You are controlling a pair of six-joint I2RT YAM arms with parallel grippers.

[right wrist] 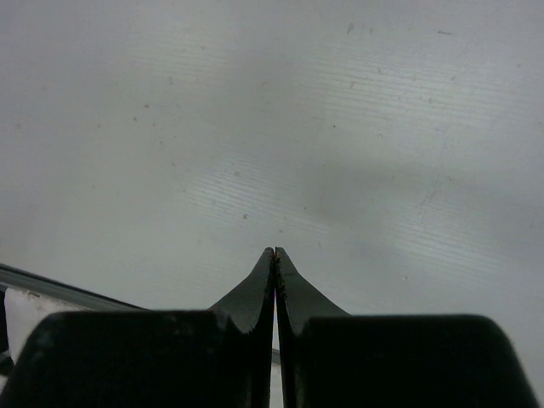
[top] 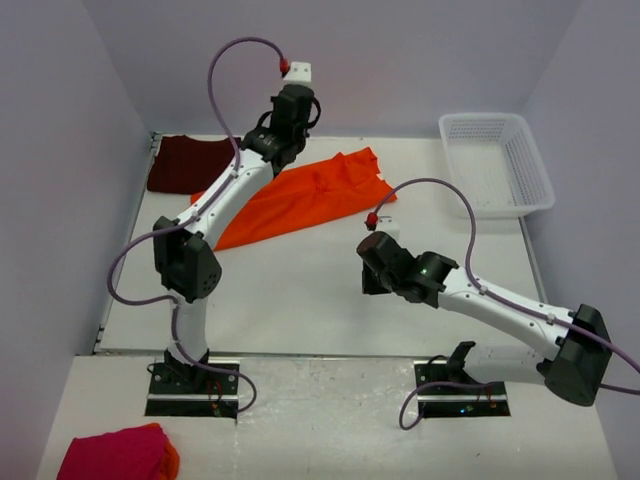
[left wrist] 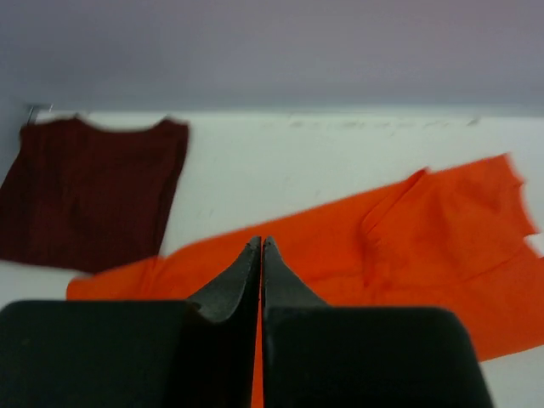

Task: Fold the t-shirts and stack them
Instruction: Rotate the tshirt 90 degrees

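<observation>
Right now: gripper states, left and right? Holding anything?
Left gripper: jaws closed, empty, above the orange t-shirt.
Right gripper: jaws closed, empty, over the table.

Soft, even light fills every view, and nothing glares. Beyond the right end effector (right wrist: 274, 252), slightly to its right, a broad faint shadow lies on the pale worktop (right wrist: 340, 127). Its fingers show as dark, unlit masses. Ahead-left of the left end effector (left wrist: 261, 242), the maroon shirt (left wrist: 85, 200) has smeared, blurry edges. The orange shirt (left wrist: 408, 246) ahead looks strongly saturated.
</observation>
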